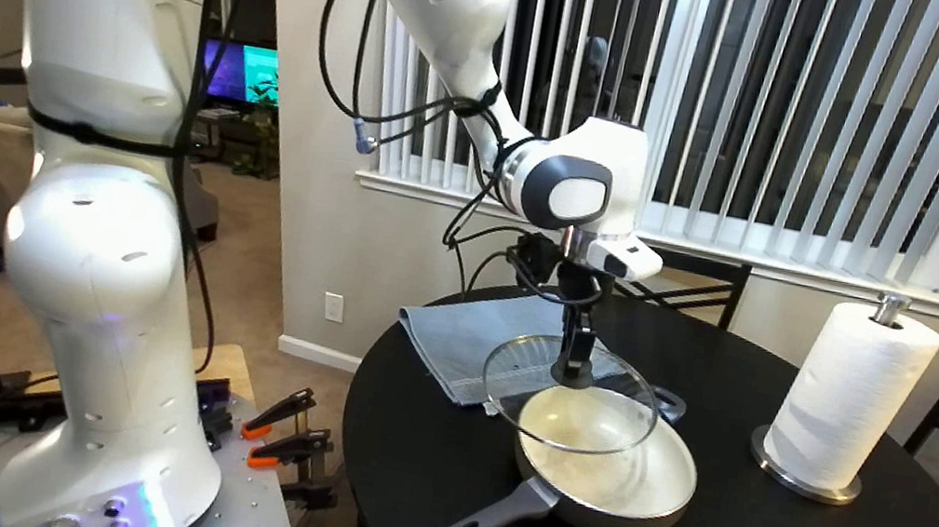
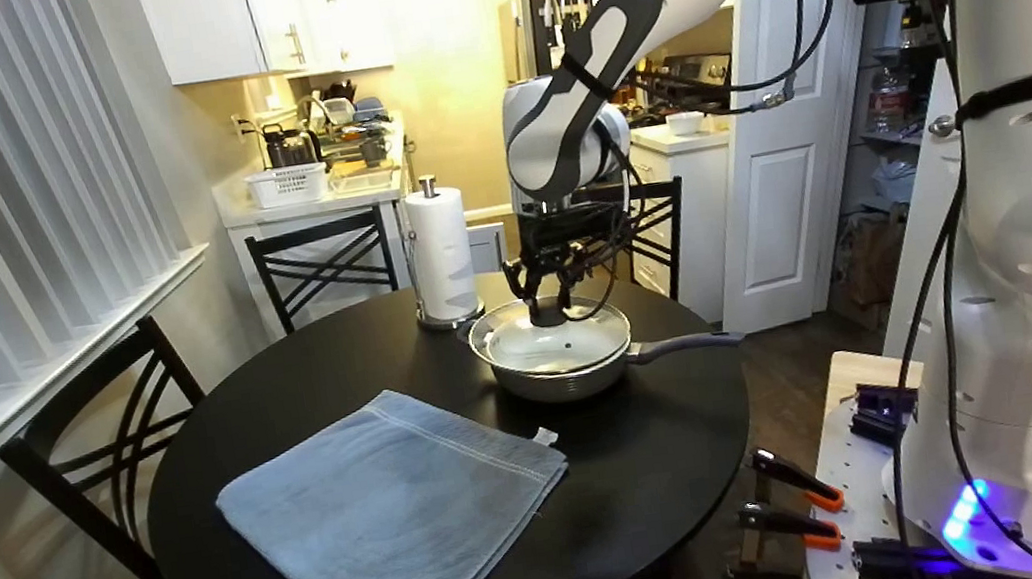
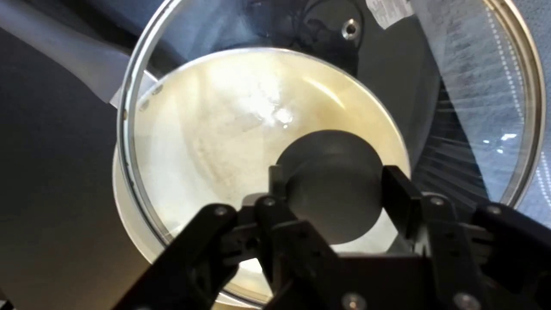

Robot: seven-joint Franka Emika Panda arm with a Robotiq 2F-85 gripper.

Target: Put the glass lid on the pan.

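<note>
Glass lid (image 1: 570,416) is held above pan (image 1: 618,487) toward 11 o'clock in an exterior view, knob (image 3: 333,206) clamped in part-closed gripper (image 3: 331,181), likely so rim (image 3: 534,103) can seat.

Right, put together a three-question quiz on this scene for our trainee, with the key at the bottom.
1. True or false: in the wrist view, part of the round cream-lined pan shows outside the round see-through glass lid.
2. Fill in: a folded blue-grey cloth lies on the round ____ table.
3. What is the black gripper closed on? (a) the pan's handle (b) the lid's dark round knob (c) the cloth

Key: 1 true; 2 black; 3 (b).
</note>
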